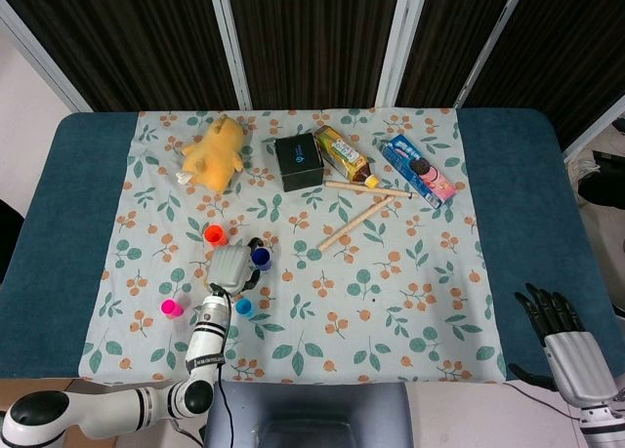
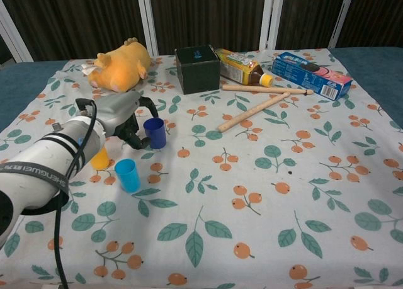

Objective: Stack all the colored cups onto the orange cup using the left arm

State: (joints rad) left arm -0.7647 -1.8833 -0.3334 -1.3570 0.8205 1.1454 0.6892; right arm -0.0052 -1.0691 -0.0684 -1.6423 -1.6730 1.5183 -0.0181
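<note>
- The left hand (image 2: 123,116), a smooth grey shell with dark fingers, curls around the dark blue cup (image 2: 155,133); whether the fingers actually grip is unclear.
- The glossy orange cup (image 1: 215,235) stands just beyond; in the chest view the arm hides it.
- The yellow cup (image 2: 101,158) is half hidden; the light blue cup (image 2: 128,175) stands clear.
- The pink cup (image 1: 170,307) shows only from the head.
- The right hand (image 1: 566,343), fingers apart and holding nothing, is cut off at the frame edge.

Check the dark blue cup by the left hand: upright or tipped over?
Upright. The dark blue cup stands on its base on the tablecloth, its open rim facing up, with the left hand right beside it.
</note>
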